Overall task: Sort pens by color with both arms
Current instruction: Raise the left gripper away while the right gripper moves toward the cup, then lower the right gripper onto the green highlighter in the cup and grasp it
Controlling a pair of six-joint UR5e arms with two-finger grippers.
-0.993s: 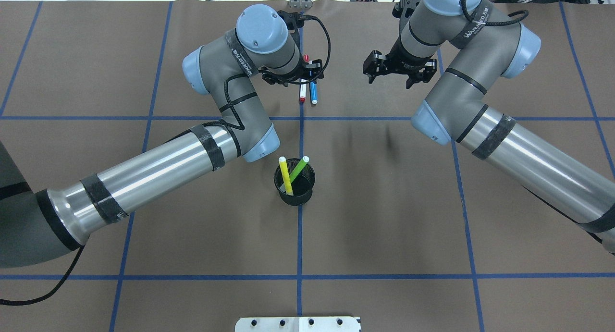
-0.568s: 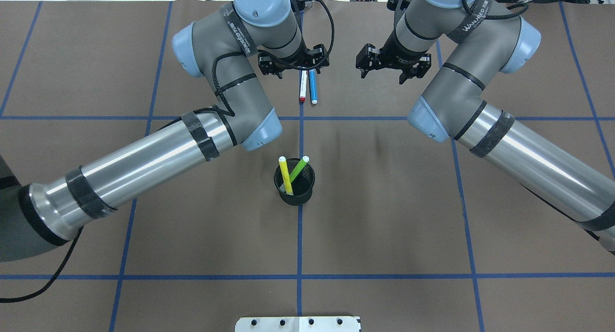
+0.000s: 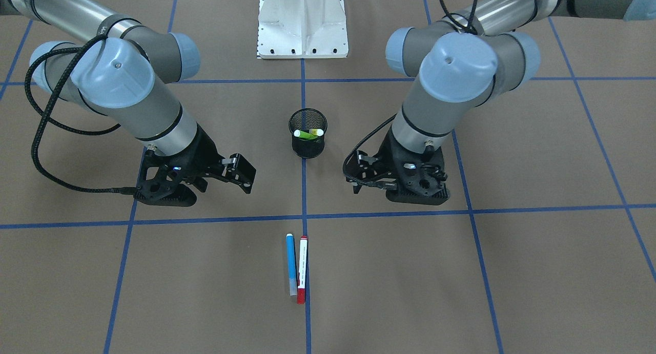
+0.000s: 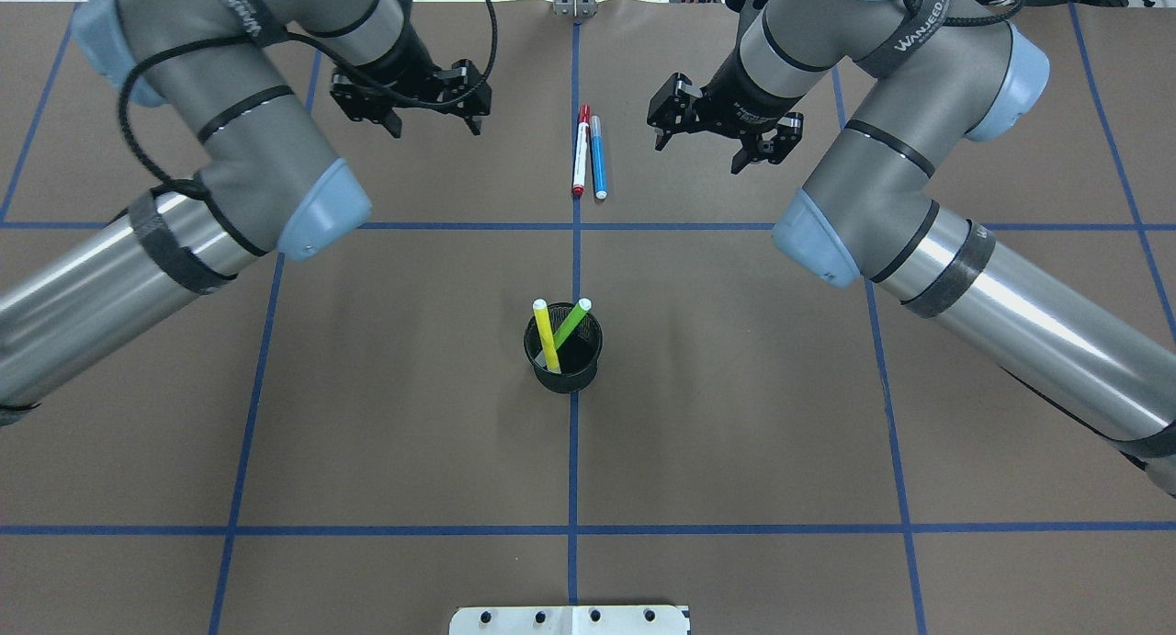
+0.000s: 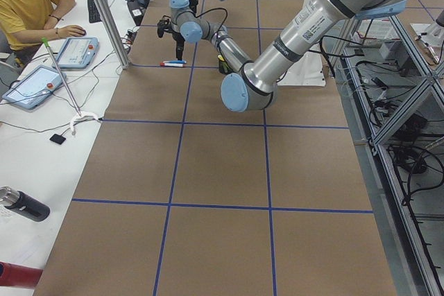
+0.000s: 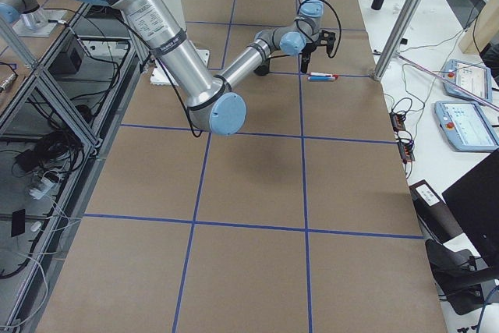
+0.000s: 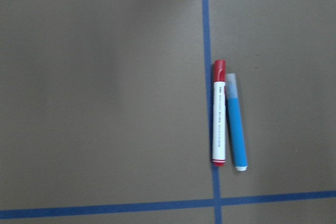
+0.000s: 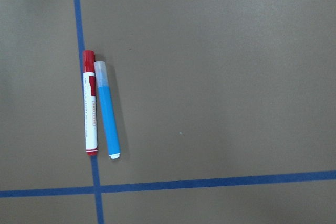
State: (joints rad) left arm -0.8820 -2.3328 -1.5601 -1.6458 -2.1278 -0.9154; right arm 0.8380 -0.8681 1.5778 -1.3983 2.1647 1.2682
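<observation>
A white-barrelled pen with red cap [image 4: 580, 150] and a blue pen [image 4: 597, 157] lie side by side, touching, on the brown table at the far centre line. Both wrist views show them too: red pen [image 7: 219, 114], blue pen [image 7: 235, 124], red pen [image 8: 90, 103], blue pen [image 8: 107, 114]. A yellow pen [image 4: 546, 336] and a light green pen [image 4: 570, 323] stand tilted in the black mesh cup [image 4: 563, 373]. My left gripper [image 4: 435, 126] hovers open and holds nothing, left of the lying pair. To their right, my right gripper [image 4: 698, 155] is open and holds nothing.
Blue tape lines [image 4: 735, 226] divide the brown table cover into squares. The white base plate [image 4: 570, 619] sits at the near edge. A seated person [image 5: 28, 5] with tablets [image 5: 35, 84] is at a side desk beyond the far edge.
My left gripper has swung away from above the red and blue pens to their left, the arm rising. My right gripper has drifted left toward the pens. No pen has moved.
</observation>
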